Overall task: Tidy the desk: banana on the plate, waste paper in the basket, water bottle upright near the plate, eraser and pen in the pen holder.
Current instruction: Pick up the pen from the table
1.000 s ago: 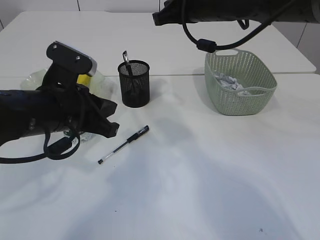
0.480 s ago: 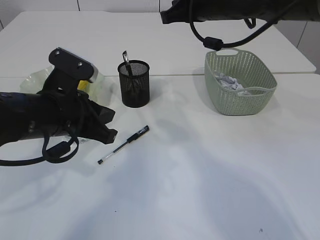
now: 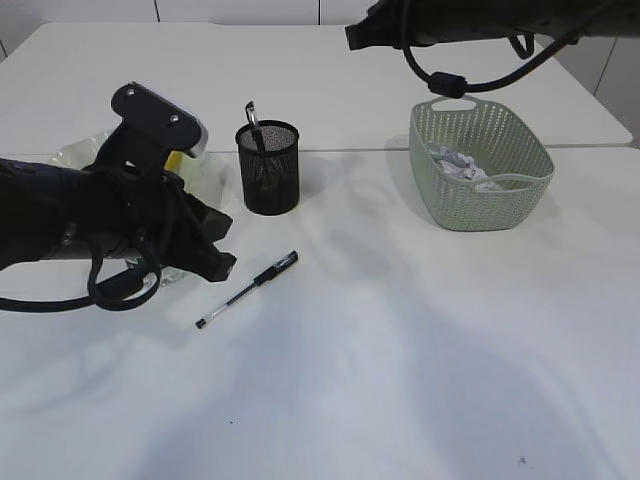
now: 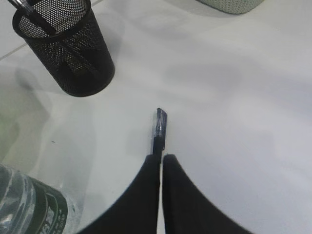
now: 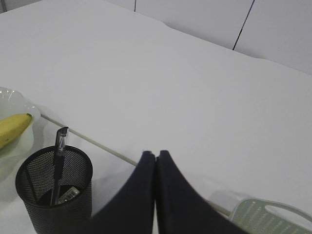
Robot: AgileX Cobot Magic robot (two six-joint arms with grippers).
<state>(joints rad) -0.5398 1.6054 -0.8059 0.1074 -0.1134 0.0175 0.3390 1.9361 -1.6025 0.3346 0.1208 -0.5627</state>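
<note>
A smooth white counter is seen filling nearly the whole exterior view. It is crossed by a thin seam, beyond which a second white slab extends. Soft grey shadows are cast across the counter's near half. Behind the counter, white wall panels divided by dark vertical joints are visible.

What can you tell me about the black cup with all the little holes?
The round black wire-mesh pen holder stands upright on the white table, between the clear plate holding the yellow banana and the green basket. You can see through its mesh. A pen with a clear barrel leans inside, sticking out above the rim, and a small dark object lies at the bottom. No gripper touches it.
</note>
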